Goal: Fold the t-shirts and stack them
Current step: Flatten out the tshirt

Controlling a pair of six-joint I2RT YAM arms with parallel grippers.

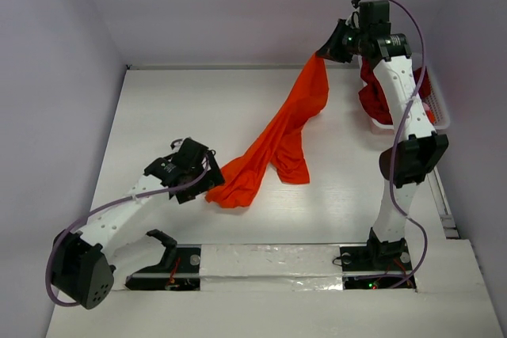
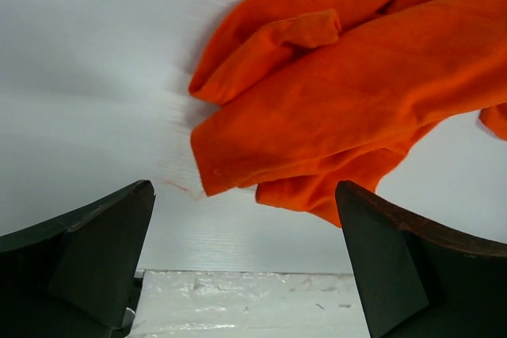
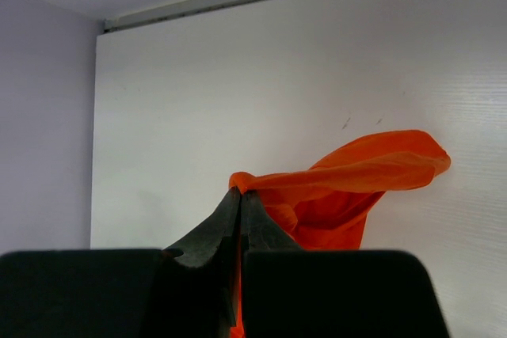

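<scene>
The bright orange t-shirt (image 1: 277,140) hangs stretched from the back right down to the table's middle, its lower end bunched near the left arm. My right gripper (image 1: 323,52) is shut on an edge of it (image 3: 333,187) and holds it high. My left gripper (image 1: 207,185) is open and empty just beside the shirt's low end (image 2: 348,108), above the table. A dark red t-shirt (image 1: 372,96) lies crumpled in the white basket (image 1: 440,116) behind the right arm. No pink shirt shows.
Grey walls close in the white table (image 1: 174,116) at left, back and right. A taped strip (image 1: 269,263) runs along the near edge between the arm bases. The basket sits at the right edge.
</scene>
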